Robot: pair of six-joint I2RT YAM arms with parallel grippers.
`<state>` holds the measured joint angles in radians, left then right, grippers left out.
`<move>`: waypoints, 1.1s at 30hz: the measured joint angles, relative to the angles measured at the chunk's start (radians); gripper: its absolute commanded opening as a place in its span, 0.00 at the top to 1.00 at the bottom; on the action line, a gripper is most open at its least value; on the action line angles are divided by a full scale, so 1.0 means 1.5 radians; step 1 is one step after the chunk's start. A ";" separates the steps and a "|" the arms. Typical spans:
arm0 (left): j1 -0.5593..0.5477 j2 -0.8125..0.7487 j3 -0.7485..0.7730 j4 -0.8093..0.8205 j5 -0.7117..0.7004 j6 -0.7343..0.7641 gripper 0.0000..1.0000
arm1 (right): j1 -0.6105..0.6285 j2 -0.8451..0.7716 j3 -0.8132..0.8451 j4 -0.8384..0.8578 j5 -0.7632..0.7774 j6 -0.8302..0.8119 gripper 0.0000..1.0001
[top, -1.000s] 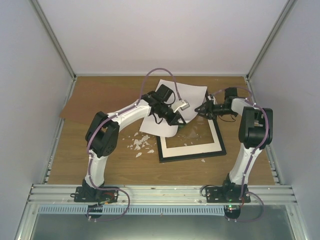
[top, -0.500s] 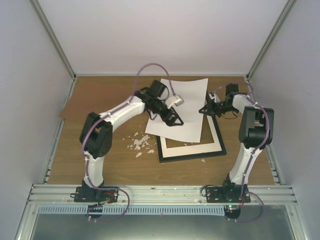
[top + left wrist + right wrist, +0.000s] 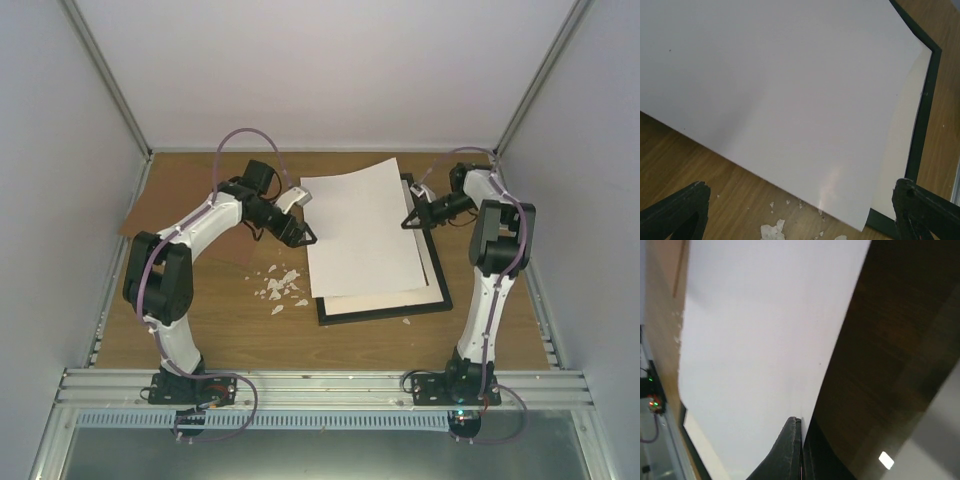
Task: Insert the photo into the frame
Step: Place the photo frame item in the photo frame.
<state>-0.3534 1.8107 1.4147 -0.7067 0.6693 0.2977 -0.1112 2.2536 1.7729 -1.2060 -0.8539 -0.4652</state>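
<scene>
The photo (image 3: 365, 230) lies face down, its plain white back up, across the black frame (image 3: 380, 312). A cream strip of mat (image 3: 390, 294) shows along its near edge. My left gripper (image 3: 305, 238) stands open just left of the photo, touching nothing. In the left wrist view the photo (image 3: 790, 100) fills the top, the frame (image 3: 925, 115) runs down the right, and the photo's corner, paper scraps and some wood show between the fingers. My right gripper (image 3: 408, 222) is shut on the photo's right edge. The right wrist view has the photo (image 3: 765, 340) above the pinched gripper (image 3: 800, 422).
A brown backing board (image 3: 170, 210) lies at the back left. Torn white paper scraps (image 3: 280, 288) are scattered left of the frame. White walls close in the table on three sides, and an aluminium rail (image 3: 320, 385) runs along the near edge.
My left gripper opened, let go of the photo and drew back to the left. The photo dropped flat over the frame. My right gripper shut on its right edge.
</scene>
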 measured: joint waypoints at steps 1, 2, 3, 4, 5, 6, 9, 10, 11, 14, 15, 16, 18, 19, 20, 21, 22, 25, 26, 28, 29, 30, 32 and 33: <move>0.000 0.000 -0.005 -0.002 -0.002 0.000 0.01 | -0.002 0.014 0.016 -0.014 0.011 -0.015 0.99; 0.001 0.000 -0.009 -0.002 -0.004 0.000 0.01 | -0.003 0.023 0.024 -0.022 0.021 -0.025 0.99; 0.002 0.000 -0.011 -0.002 -0.005 0.000 0.01 | -0.005 0.028 0.031 -0.031 0.033 -0.034 0.99; 0.003 -0.001 -0.012 -0.001 -0.006 0.000 0.01 | -0.007 0.033 0.038 -0.039 0.044 -0.041 0.99; 0.005 -0.002 -0.013 -0.001 -0.007 -0.001 0.01 | -0.008 0.034 0.046 -0.047 0.054 -0.045 0.99; 0.007 -0.003 -0.016 0.000 -0.009 -0.001 0.01 | -0.011 0.034 0.056 -0.054 0.064 -0.048 1.00; 0.020 -0.006 -0.022 0.001 -0.013 -0.001 0.01 | -0.017 0.034 0.083 -0.061 0.080 -0.051 0.99; 0.026 -0.007 -0.023 0.001 -0.014 -0.002 0.01 | -0.020 0.034 0.087 -0.062 0.083 -0.051 0.99; 0.032 -0.007 -0.023 0.002 -0.016 -0.002 0.01 | -0.021 0.034 0.087 -0.062 0.086 -0.051 0.99; 0.050 -0.007 -0.023 0.003 -0.020 -0.002 0.01 | -0.025 0.034 0.087 -0.066 0.094 -0.045 0.99; 0.055 -0.007 -0.023 0.004 -0.022 -0.002 0.01 | -0.026 0.034 0.087 -0.066 0.095 -0.041 0.99; 0.057 -0.007 -0.023 0.004 -0.022 -0.002 0.01 | -0.026 0.034 0.087 -0.066 0.095 -0.040 0.99; 0.066 -0.007 -0.023 0.004 -0.026 -0.002 0.01 | -0.026 0.034 0.083 -0.065 0.095 -0.037 0.99; 0.069 -0.007 -0.023 0.004 -0.027 -0.002 0.01 | -0.026 0.034 0.079 -0.065 0.095 -0.036 1.00; 0.072 -0.007 -0.023 0.004 -0.027 -0.002 0.01 | -0.026 0.034 0.074 -0.065 0.094 -0.036 0.99; 0.074 -0.007 -0.023 0.004 -0.027 -0.002 0.01 | -0.026 0.034 0.069 -0.065 0.094 -0.036 0.99; 0.076 -0.007 -0.023 0.004 -0.027 -0.002 0.01 | -0.026 0.034 0.062 -0.065 0.094 -0.036 0.99; 0.080 -0.007 -0.023 0.004 -0.027 -0.002 0.01 | -0.026 0.032 0.035 -0.064 0.094 -0.036 0.99; 0.081 -0.007 -0.023 0.004 -0.027 -0.002 0.01 | -0.026 0.029 0.023 -0.063 0.094 -0.036 1.00; 0.083 -0.007 -0.023 0.004 -0.027 -0.002 0.01 | -0.027 0.022 0.004 -0.058 0.094 -0.034 0.99; 0.083 -0.007 -0.023 0.003 -0.027 -0.002 0.01 | -0.027 0.018 -0.004 -0.056 0.094 -0.033 0.99; 0.083 -0.007 -0.023 0.003 -0.027 -0.002 0.01 | -0.028 0.013 -0.010 -0.054 0.094 -0.030 0.99; 0.083 -0.007 -0.023 0.003 -0.027 -0.002 0.01 | -0.031 0.007 -0.017 -0.051 0.093 -0.024 0.99; 0.083 -0.007 -0.023 0.003 -0.027 -0.002 0.01 | -0.031 0.004 -0.019 -0.050 0.093 -0.022 0.99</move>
<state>-0.2291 1.8008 1.3796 -0.7029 0.6292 0.2955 -0.1581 2.2593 1.7443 -1.2816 -0.7147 -0.4980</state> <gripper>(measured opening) 0.990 0.018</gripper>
